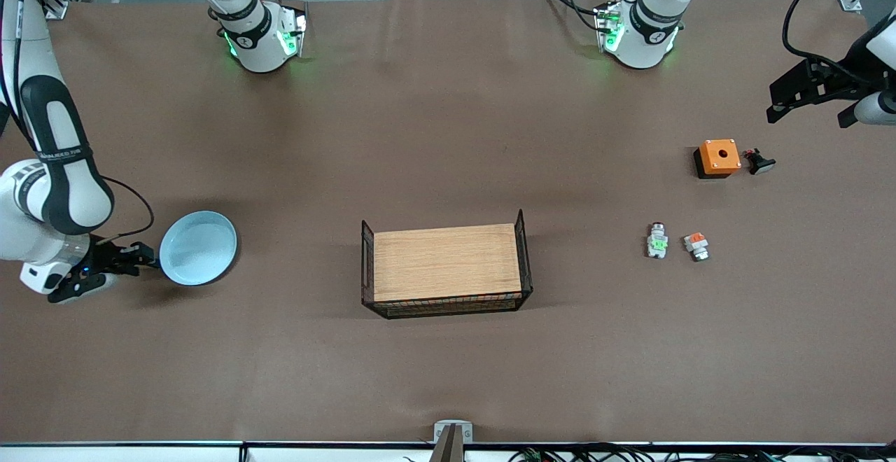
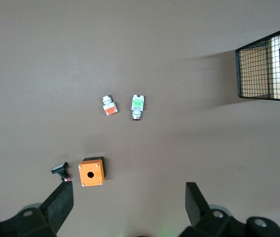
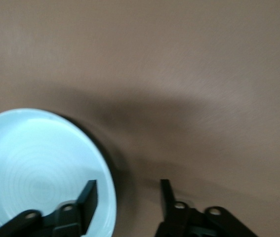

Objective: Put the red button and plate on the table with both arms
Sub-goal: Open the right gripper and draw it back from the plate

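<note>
The pale-blue plate (image 1: 199,247) lies on the brown table (image 1: 448,133) at the right arm's end. My right gripper (image 1: 148,257) is open at the plate's edge. In the right wrist view the plate's rim (image 3: 111,192) lies between the fingers of the right gripper (image 3: 128,186), one finger over the plate, one outside it. The red button (image 1: 657,240), white-grey with a green patch, lies on the cloth toward the left arm's end; it also shows in the left wrist view (image 2: 138,104). My left gripper (image 1: 777,108) hangs open and empty high above that end (image 2: 129,189).
A similar part with an orange patch (image 1: 696,245) lies beside the button. An orange box with a hole (image 1: 718,157) and a small black part (image 1: 759,162) lie farther from the camera. A wooden board with black wire ends (image 1: 448,262) stands mid-table.
</note>
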